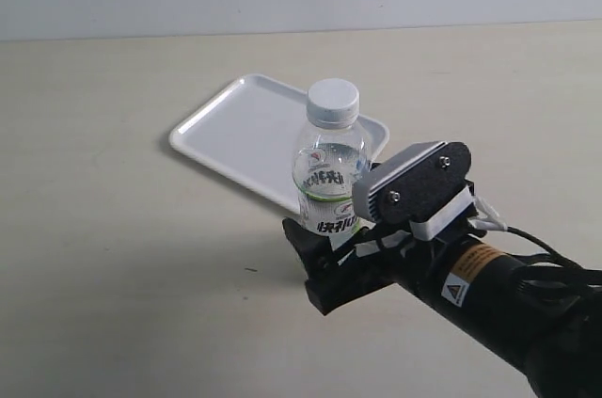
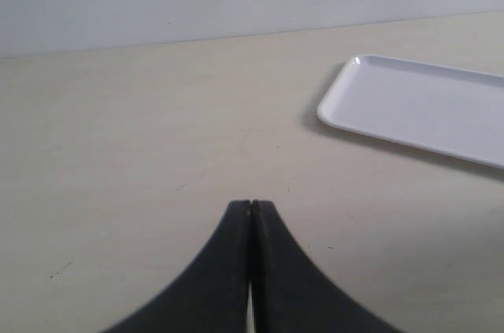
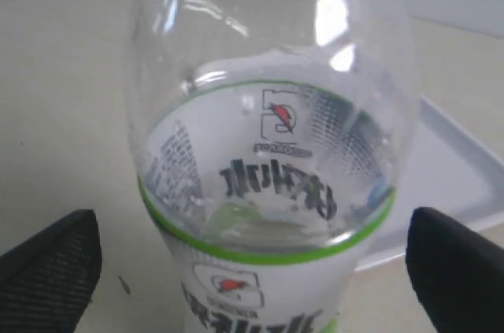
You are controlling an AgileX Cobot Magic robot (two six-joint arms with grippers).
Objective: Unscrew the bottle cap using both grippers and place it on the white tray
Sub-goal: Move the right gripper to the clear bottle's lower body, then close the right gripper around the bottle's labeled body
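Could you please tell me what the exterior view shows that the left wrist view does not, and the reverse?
Only the exterior view shows the bottle, with its cap on, and the right tool, open on either side of the bottle. Only the left wrist view shows the left tool, shut and holding nothing. Both show the tray and the table.

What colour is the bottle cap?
White. The bottle cap shows best in the exterior view.
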